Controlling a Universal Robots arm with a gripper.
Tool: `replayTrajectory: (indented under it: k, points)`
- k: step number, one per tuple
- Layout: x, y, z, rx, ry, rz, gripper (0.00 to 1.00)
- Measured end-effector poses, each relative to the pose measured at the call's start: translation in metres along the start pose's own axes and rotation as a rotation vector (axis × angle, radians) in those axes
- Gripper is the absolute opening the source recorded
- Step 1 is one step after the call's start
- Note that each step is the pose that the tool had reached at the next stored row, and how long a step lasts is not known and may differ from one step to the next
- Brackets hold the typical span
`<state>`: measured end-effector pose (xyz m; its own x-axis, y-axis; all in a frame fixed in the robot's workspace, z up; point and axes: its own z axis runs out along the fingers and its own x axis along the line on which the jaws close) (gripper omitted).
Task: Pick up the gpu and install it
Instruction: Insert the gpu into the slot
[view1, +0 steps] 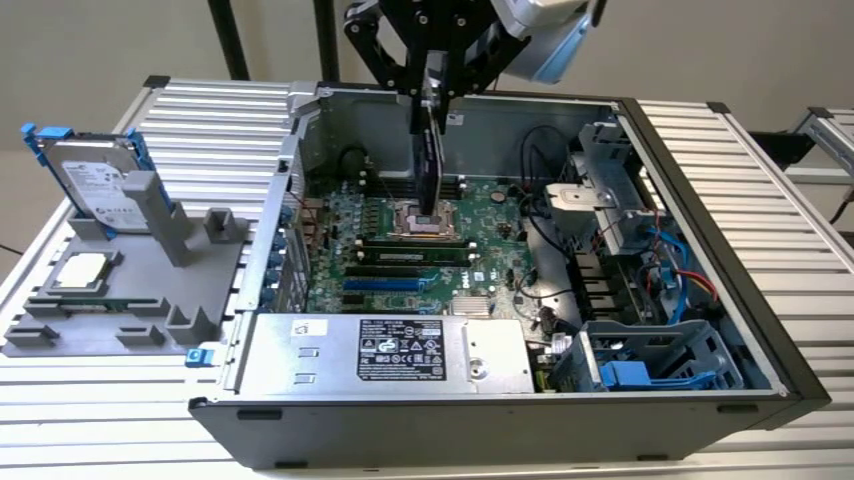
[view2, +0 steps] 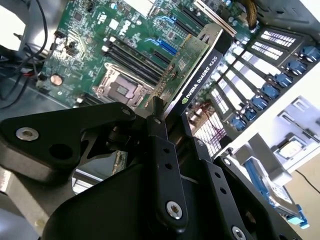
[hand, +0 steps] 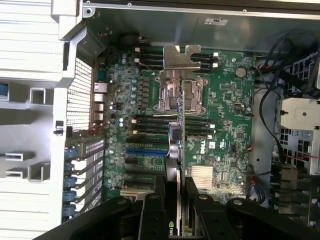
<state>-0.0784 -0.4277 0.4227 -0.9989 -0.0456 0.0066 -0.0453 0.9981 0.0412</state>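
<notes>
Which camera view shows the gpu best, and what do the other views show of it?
The second wrist view: the gpu shows its green board and black shroud side, held in the gripper. In the exterior view the gpu is a thin dark strip above the motherboard. In the first wrist view the gpu is edge-on.

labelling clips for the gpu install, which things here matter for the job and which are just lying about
In the job:
gpu, clamped in the gripper
motherboard below it
open computer case

Lying about:
hard drive
processor
grey holder carrying both
</notes>
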Motion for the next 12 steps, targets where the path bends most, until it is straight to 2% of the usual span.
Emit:
replayTrajectory:
  k: [12]
  points:
    - [-0.0001,0.0000,0.0000,0.0003,0.0021,-0.051,0.00]
